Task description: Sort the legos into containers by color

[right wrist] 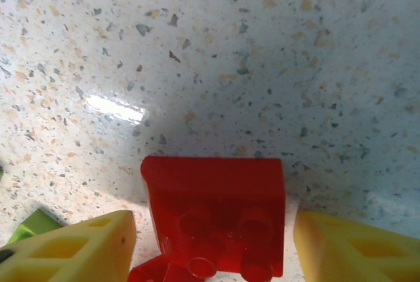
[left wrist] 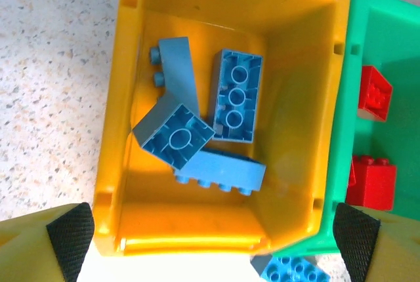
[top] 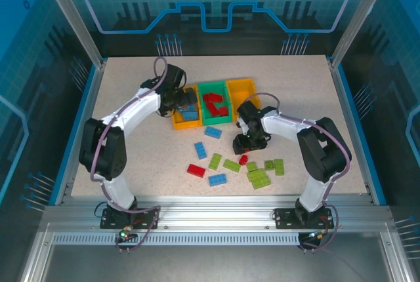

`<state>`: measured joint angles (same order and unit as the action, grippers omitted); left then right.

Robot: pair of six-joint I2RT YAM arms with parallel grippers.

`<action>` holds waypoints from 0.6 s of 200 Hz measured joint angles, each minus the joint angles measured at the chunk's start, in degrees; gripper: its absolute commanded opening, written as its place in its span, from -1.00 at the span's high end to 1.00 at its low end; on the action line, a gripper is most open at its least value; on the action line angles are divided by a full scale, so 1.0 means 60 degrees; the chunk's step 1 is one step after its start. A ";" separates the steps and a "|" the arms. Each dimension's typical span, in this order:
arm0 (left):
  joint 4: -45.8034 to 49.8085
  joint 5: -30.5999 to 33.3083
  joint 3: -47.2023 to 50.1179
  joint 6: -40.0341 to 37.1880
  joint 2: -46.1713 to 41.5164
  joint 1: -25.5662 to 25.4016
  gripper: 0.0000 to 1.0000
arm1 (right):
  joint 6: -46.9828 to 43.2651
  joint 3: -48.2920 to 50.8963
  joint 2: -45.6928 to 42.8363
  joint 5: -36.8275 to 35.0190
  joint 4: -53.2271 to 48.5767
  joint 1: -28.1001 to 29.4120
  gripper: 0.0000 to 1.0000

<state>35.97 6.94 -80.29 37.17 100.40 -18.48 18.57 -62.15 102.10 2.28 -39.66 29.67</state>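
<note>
Straddling one red lego (right wrist: 213, 213), right gripper (right wrist: 215, 252) holds jaws apart; left gripper (left wrist: 213, 236) likewise, above four blue legos (left wrist: 235, 95)

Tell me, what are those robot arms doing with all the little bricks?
They are sorting bricks by color. The left gripper hangs open over a yellow bin holding blue bricks. The green bin beside it has red bricks. The right gripper is down at the table, its open fingers either side of a red brick. Other loose bricks lie on the table, mostly green.
</note>
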 measured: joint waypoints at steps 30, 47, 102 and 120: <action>-0.0109 -0.0106 0.0714 0.0069 -0.1075 -0.0004 -0.97 | -0.0127 -0.0175 0.0117 -0.0313 -0.0193 0.0087 0.09; -0.0149 -0.0135 0.1147 0.0102 -0.1683 -0.0004 -0.97 | -0.0135 -0.0233 0.0124 -0.0357 -0.0193 0.0178 0.10; -0.0266 -0.0055 0.3111 0.0310 -0.3249 -0.0197 -0.98 | 0.0149 -0.1045 -0.0109 0.0113 -0.0262 0.0153 0.13; -0.0193 0.0178 0.3676 0.0313 -0.3595 -0.0688 -0.97 | 0.0317 -0.1756 -0.0244 0.0565 -0.0233 0.0044 0.13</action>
<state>34.81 8.01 -58.24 39.05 78.83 -22.61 20.47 -72.69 100.64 5.67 -41.06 29.93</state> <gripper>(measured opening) 0.987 0.438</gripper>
